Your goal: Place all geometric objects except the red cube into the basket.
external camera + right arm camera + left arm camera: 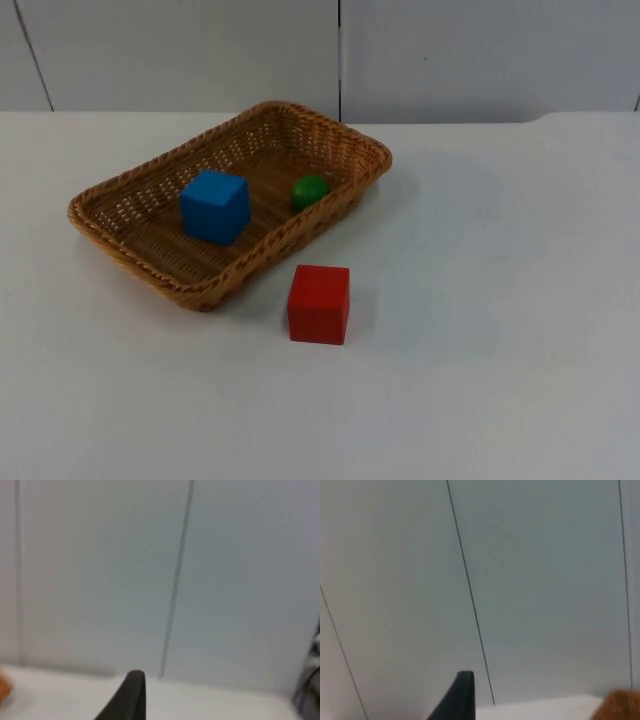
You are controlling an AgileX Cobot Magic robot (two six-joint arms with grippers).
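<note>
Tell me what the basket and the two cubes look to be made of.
Basket: woven wicker or rattan, tan strands with a braided rim. Blue cube and red cube: probably painted wood or plastic, with a matte, even colour and crisp edges.

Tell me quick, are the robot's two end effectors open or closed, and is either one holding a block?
Left end effector: raised toward the grey wall; open or closed cannot be told.
Right end effector: raised toward the wall too; cannot be told.

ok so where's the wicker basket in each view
Top view: wicker basket left of centre, holding blue cube and green ball.
Left wrist view: blurred orange-brown rim, below the grey partition wall.
Right wrist view: likely the blurred orange sliver.
Shared landmark: that wall's dark seams.
</note>
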